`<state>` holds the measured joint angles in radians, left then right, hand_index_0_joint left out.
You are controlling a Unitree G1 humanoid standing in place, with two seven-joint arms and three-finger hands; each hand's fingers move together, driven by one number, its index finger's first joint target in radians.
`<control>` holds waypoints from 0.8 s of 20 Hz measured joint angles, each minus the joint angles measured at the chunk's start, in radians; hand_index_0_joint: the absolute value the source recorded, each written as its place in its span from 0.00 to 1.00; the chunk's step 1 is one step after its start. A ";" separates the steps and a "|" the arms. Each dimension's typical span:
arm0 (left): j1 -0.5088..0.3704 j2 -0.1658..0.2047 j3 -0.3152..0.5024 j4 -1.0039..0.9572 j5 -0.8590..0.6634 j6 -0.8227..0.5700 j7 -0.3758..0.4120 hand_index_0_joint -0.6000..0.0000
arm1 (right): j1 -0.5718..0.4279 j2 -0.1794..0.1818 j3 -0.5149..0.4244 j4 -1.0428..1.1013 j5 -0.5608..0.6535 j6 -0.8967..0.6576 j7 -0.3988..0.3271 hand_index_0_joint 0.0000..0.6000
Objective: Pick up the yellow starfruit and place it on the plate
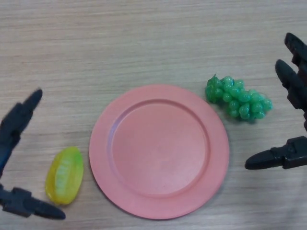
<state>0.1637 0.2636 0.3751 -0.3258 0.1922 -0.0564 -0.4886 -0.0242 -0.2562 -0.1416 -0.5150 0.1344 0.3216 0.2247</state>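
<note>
A yellow starfruit [64, 175] lies on the wooden table, just left of a pink plate [159, 151] that holds nothing. My left hand [14, 125] is at the left edge, open, its fingers above and left of the starfruit and its thumb [33, 206] just below and left of it, not touching. My right hand [292, 91] is at the right edge, open and holding nothing, with its thumb [276, 156] right of the plate.
A bunch of green grapes [238, 98] lies on the table right of the plate's upper rim, close to my right hand's fingers. The wooden table [144, 43] stretches away beyond the plate.
</note>
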 measured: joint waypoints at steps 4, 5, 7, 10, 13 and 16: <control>0.005 -0.003 0.001 0.154 0.043 -0.085 0.018 1.00 | -0.021 0.000 0.022 0.025 0.000 0.000 0.000 0.00; 0.002 -0.003 0.001 0.191 0.062 -0.099 0.043 1.00 | -0.021 0.000 0.028 0.031 0.000 0.000 0.001 0.00; -0.007 -0.001 -0.002 0.227 0.056 -0.099 0.102 1.00 | -0.021 0.000 0.030 0.039 0.000 0.000 0.001 0.00; -0.014 0.005 -0.023 0.262 0.019 -0.114 0.137 1.00 | -0.021 0.000 0.030 0.040 0.000 0.000 0.001 0.00; -0.014 0.005 -0.072 0.281 -0.026 -0.126 0.137 1.00 | -0.020 0.000 0.040 0.057 0.000 -0.019 0.001 0.00; -0.014 0.005 -0.078 0.317 -0.024 -0.179 0.139 1.00 | -0.013 0.000 0.039 0.068 0.000 -0.019 0.001 0.00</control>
<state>0.1501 0.2687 0.2969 -0.0091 0.1678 -0.2357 -0.3496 -0.0368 -0.2565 -0.1021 -0.4471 0.1347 0.3027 0.2256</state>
